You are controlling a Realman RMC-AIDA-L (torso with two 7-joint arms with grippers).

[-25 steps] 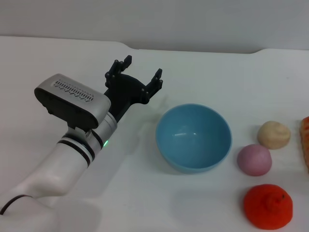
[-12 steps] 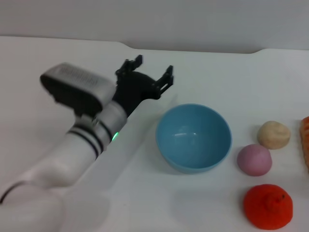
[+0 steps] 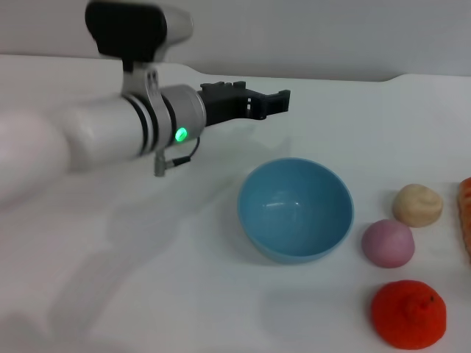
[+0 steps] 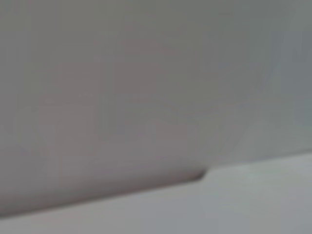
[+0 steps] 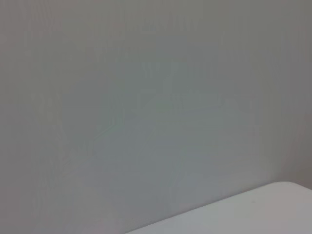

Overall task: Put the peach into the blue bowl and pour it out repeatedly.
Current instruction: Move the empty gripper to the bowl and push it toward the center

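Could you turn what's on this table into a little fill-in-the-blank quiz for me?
1. The blue bowl has ____ inside it.
2. The peach rests on the table, ____ the bowl.
3. The left tool hangs in the air, holding ____.
4. Next to the peach, on its far side, sits a ____ lumpy ball.

Missing words: nothing; outside; nothing; beige

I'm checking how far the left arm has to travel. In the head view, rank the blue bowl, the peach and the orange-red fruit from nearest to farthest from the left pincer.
From the left pincer, raised behind the bowl:
1. Blue bowl, just below and to its right, empty.
2. Peach, right of the bowl, on the table.
3. Orange-red fruit, nearest the front edge, right of the bowl.
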